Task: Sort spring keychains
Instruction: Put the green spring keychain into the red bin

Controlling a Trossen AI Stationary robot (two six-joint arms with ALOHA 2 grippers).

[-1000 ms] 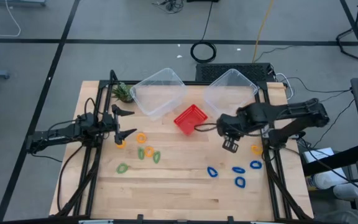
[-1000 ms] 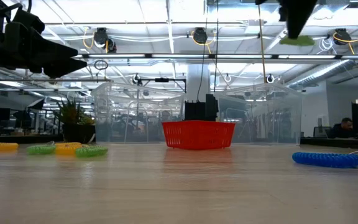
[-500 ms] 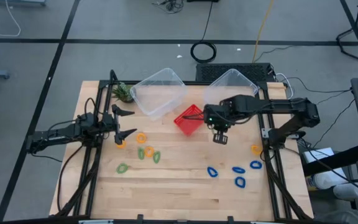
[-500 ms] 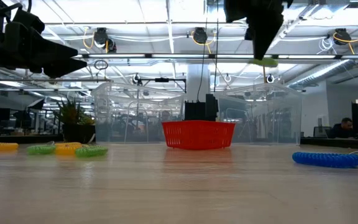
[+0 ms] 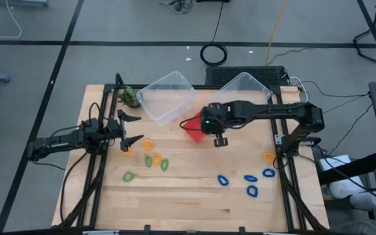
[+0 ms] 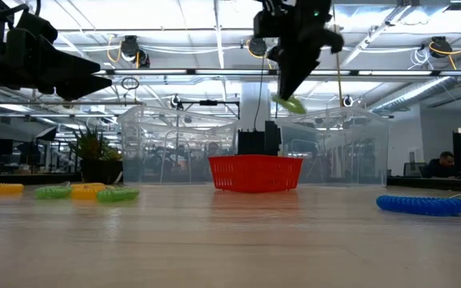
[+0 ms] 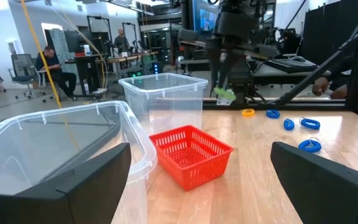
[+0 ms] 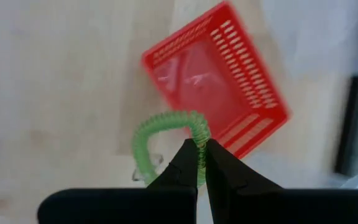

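My right gripper [image 5: 219, 139] is in the air by the right side of the red basket [image 5: 195, 126], shut on a green spring keychain [image 8: 161, 135]. The low view shows that keychain [image 6: 292, 104] higher than the basket's rim [image 6: 255, 161]. My left gripper [image 5: 136, 128] stands open and level at the table's left, touching nothing. Orange and green spring keychains [image 5: 152, 158] lie flat on the table in front of it. Blue ones [image 5: 250, 177] and an orange one [image 5: 269, 156] lie at the near right. My right gripper pinches one stretch of the green loop's coil [image 8: 199, 142] between its two fingertips. The fingers slant downward from the table's right side. The rest of the loop sticks out past the fingertips and hangs below them [image 6: 292, 104], clear of the table and the basket.
Two clear plastic bins [image 5: 166, 96] [image 5: 242, 94] stand behind the red basket at the table's far side. A small green plant [image 5: 128, 96] sits at the far left. Bare wood shows along the near middle of the table [image 5: 188, 202].
My right gripper has carried the green keychain from the right part of the table toward the left and somewhat down, to the red basket's right side. Its wrist has rolled on the way. It has stayed shut on the keychain.
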